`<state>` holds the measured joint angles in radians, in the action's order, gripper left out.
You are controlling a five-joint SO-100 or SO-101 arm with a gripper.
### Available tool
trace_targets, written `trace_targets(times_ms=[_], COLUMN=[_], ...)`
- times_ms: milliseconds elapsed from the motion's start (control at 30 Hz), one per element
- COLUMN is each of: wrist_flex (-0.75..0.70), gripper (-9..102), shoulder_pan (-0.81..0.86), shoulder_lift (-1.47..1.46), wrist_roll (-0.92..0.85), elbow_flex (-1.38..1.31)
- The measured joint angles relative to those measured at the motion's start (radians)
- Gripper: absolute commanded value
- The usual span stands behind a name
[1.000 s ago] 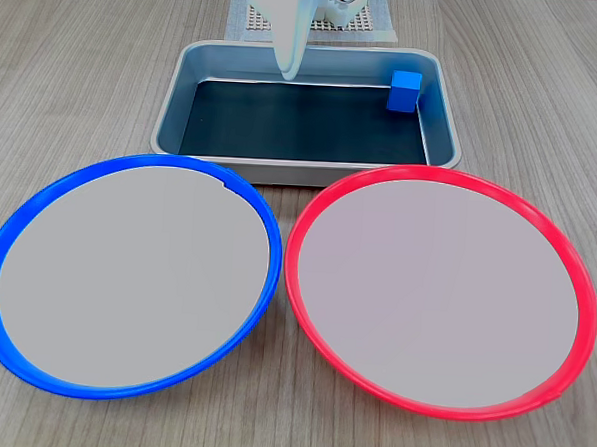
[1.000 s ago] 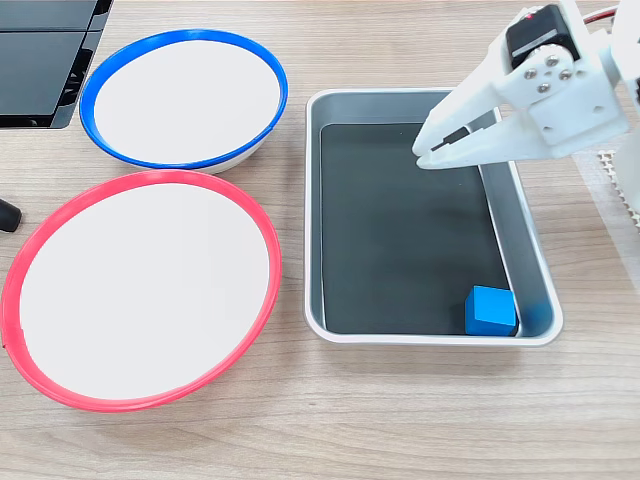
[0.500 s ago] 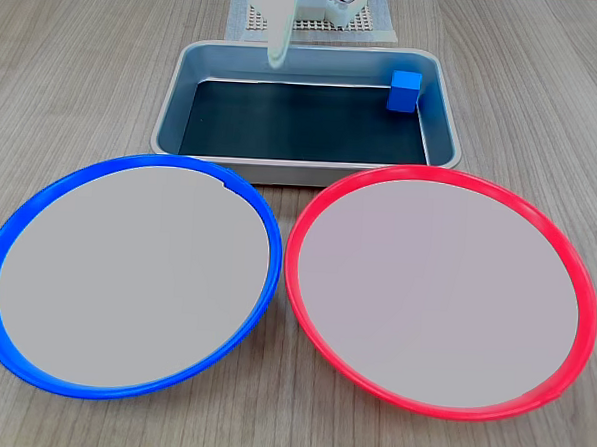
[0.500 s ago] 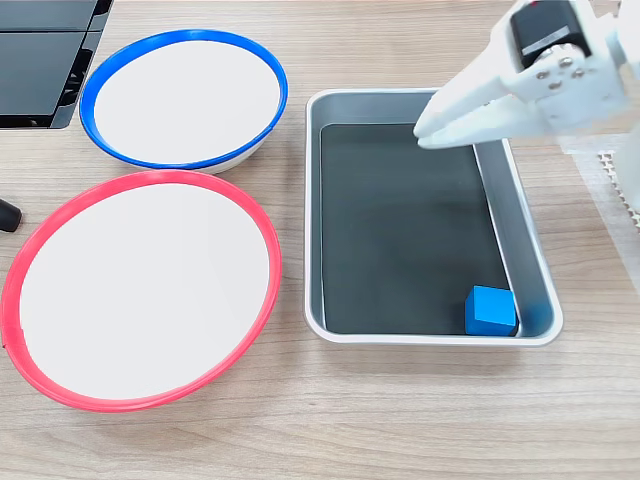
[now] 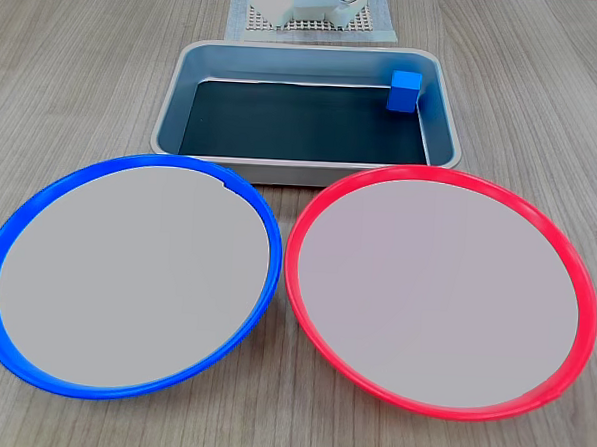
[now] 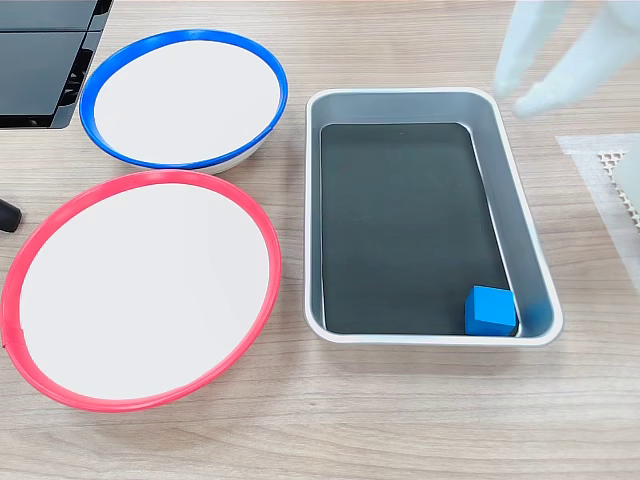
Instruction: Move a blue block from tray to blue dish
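The blue block point(image 5: 405, 91) sits in the tray point(image 5: 174, 107), in its far right corner in one fixed view. In the other it is the block point(image 6: 491, 310) in the near right corner of the tray point(image 6: 312, 210). The blue dish point(image 5: 18, 219), also the dish point(image 6: 95, 85) at upper left, holds nothing. My gripper point(image 6: 516, 97) is a pale motion blur above the tray's far right corner, well away from the block. Its two fingers point(image 6: 512, 50) show as faint streaks, and the gap at their tips cannot be judged. White arm parts point(image 5: 275, 0) show behind the tray.
A red-rimmed dish point(image 5: 309, 214) of the same size lies beside the blue one, also seen as the dish point(image 6: 30, 260). A white mesh mat point(image 5: 374, 27) lies under the arm's base. A dark device point(image 6: 40, 60) lies at the upper left edge.
The gripper has lifted and pulled back from over the tray's floor toward the arm's base, now blurred with motion. The block and both dishes have not moved.
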<state>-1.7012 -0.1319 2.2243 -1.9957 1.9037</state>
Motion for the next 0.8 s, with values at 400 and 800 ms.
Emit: trace_targets(times_ms=[400, 800], wrist_flex=[0.170, 0.255], gripper=[9, 20], shoulder_pan=[-0.167, -0.275], shoulder_lift=[-0.413, -0.465], wrist_roll=[-0.472, -0.474], elbow_flex=[-0.035, 0.092])
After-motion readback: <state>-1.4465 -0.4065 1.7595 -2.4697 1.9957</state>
